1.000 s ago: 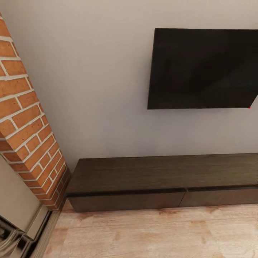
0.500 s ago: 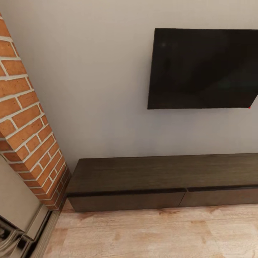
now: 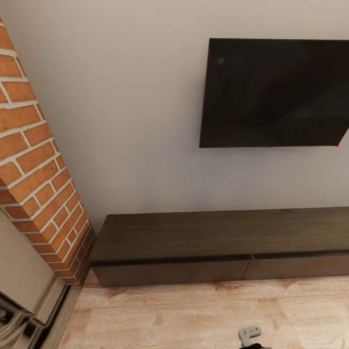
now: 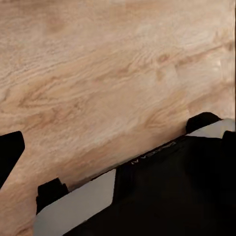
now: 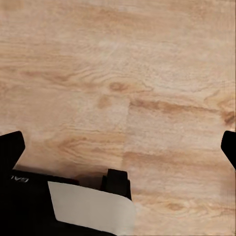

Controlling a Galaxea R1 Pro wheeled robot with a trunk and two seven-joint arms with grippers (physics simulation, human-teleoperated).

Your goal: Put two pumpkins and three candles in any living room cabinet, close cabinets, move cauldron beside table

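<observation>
The cabinet [image 3: 218, 232] is a long, low dark-brown unit against the wall under a television. Its two visible drawer fronts [image 3: 169, 272] sit flush and shut, and its top is bare. The pumpkins, the candles, the cauldron and the table are out of view. My right gripper [image 5: 118, 145] hangs open over the wood floor, a black fingertip at each edge of the right wrist view. My left gripper [image 4: 118, 152] also points at the floor beside my own base [image 4: 162, 196], one black fingertip [image 4: 10, 152] far out to the side, so it is open. Both grippers hold nothing.
A red brick fireplace column [image 3: 34, 165] stands left of the cabinet, with a grey surround [image 3: 24, 286] at its foot. A black television [image 3: 274, 92] hangs on the grey wall. Pale wood floor [image 3: 194, 315] lies before the cabinet. A grey arm part [image 3: 249, 334] pokes up at the bottom edge.
A grey part of an arm has risen into the bottom edge of the head view. The camera and the room have not moved.
</observation>
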